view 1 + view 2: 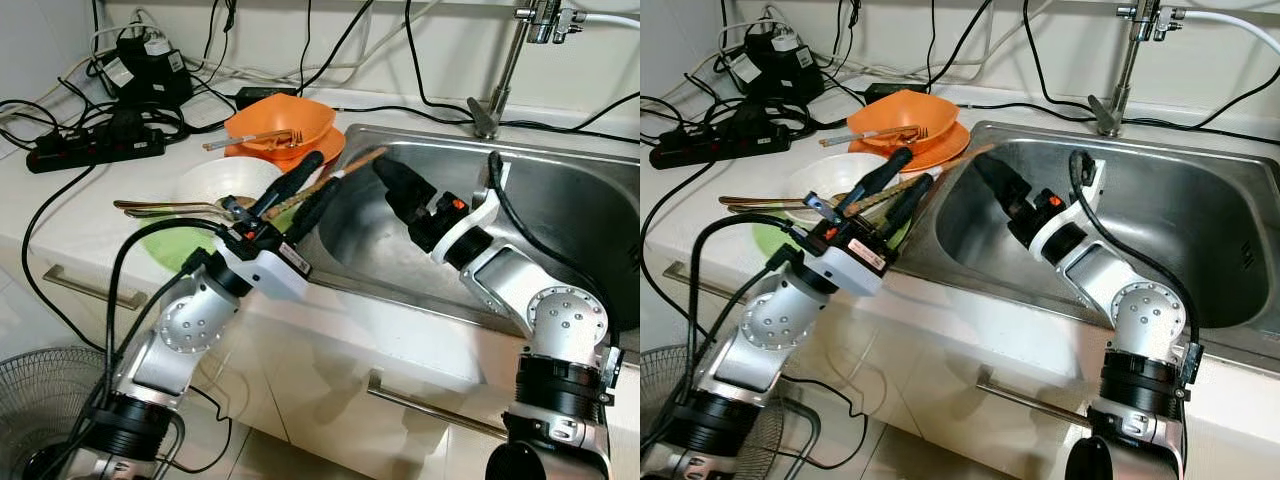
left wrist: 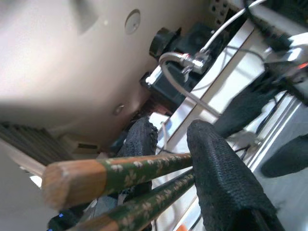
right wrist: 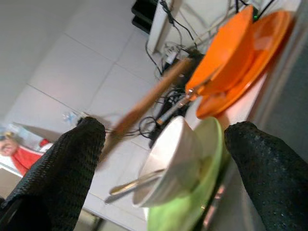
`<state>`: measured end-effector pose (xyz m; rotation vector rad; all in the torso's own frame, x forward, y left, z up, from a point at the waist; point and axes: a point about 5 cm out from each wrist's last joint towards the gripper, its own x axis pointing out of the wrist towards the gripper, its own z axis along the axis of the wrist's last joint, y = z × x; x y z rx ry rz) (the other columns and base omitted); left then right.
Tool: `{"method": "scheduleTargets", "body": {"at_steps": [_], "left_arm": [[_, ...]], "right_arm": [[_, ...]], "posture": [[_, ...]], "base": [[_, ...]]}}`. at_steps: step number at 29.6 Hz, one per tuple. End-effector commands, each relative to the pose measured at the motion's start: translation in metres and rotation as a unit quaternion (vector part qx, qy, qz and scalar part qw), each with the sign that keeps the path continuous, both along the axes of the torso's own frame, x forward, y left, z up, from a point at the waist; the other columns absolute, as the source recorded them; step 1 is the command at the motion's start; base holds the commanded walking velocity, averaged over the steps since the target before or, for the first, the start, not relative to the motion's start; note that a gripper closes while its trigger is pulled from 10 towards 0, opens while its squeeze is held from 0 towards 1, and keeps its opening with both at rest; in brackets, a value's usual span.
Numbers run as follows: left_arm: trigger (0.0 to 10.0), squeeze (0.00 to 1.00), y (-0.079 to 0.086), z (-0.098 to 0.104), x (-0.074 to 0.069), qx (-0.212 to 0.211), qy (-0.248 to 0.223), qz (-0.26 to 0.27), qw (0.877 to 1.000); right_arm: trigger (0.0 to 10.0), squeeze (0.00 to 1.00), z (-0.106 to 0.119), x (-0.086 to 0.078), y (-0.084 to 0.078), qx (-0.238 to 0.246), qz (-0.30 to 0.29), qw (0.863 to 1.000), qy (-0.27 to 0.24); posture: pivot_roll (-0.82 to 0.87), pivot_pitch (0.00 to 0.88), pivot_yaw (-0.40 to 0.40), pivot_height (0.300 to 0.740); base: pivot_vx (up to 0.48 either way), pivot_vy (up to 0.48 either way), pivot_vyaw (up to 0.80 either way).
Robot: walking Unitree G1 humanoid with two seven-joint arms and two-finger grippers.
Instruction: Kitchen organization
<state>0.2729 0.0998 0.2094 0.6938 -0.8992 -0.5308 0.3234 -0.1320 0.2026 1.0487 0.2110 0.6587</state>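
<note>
At centre frame the left gripper [image 1: 298, 190] is clamping chopsticks [image 1: 345, 172]; the right gripper [image 1: 392, 182], fingers spread, is waiting nearby. Misaligned handover risks dropping them into the sink [image 1: 560, 200].

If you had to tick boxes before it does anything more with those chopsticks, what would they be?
1. Left gripper shut on chopsticks: ok.
2. Both sticks between the fingers: ok.
3. Right gripper open, over the sink: ok.
4. Chopstick tips reach the sink edge: ok.
5. Stacked bowl and green plate sit right under the left arm: not ok, easily knocked.
6. Where the sticks should go: cannot tell.
</note>
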Motion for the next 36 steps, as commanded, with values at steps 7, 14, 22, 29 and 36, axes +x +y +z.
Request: {"method": "scheduleTargets", "body": {"at_steps": [7, 14, 22, 29, 36], "left_arm": [[0.0, 0.0, -0.002, -0.005, -0.002, -0.004, 0.013, -0.005, 1.0], [0.0, 0.0, -0.007, -0.006, -0.002, -0.008, 0.018, -0.013, 1.0], [0.0, 0.0, -0.015, -0.008, -0.003, -0.016, 0.024, -0.021, 0.999], [0.0, 0.0, -0.016, -0.011, -0.004, -0.016, 0.028, -0.023, 0.999], [0.0, 0.0, -0.017, -0.013, -0.004, -0.015, 0.033, -0.024, 0.999]], "right_arm": [[10.0, 0.0, 0.009, 0.001, 0.011, 0.024, 0.037, 0.999, -0.001], [0.0, 0.0, 0.006, -0.005, 0.019, 0.024, 0.064, 0.998, 0.003], [0.0, 0.0, 0.005, -0.006, 0.021, 0.031, 0.074, 0.997, 0.005], [0.0, 0.0, 0.005, -0.003, 0.018, 0.031, 0.064, 0.997, 0.01], [0.0, 0.0, 0.003, -0.003, 0.018, 0.026, 0.061, 0.998, 0.017]], "posture": [[-0.08, 0.0, 0.088, 0.74], [-0.08, 0.0, 0.093, 0.74], [-0.08, 0.0, 0.093, 0.74], [-0.09, 0.0, 0.093, 0.74], [-0.09, 0.0, 0.093, 0.74]], "base": [[0.0, 0.0, 0.0], [0.0, 0.0, 0.0], [0.0, 0.0, 0.0], [0.0, 0.0, 0.0], [0.0, 0.0, 0.0]]}}
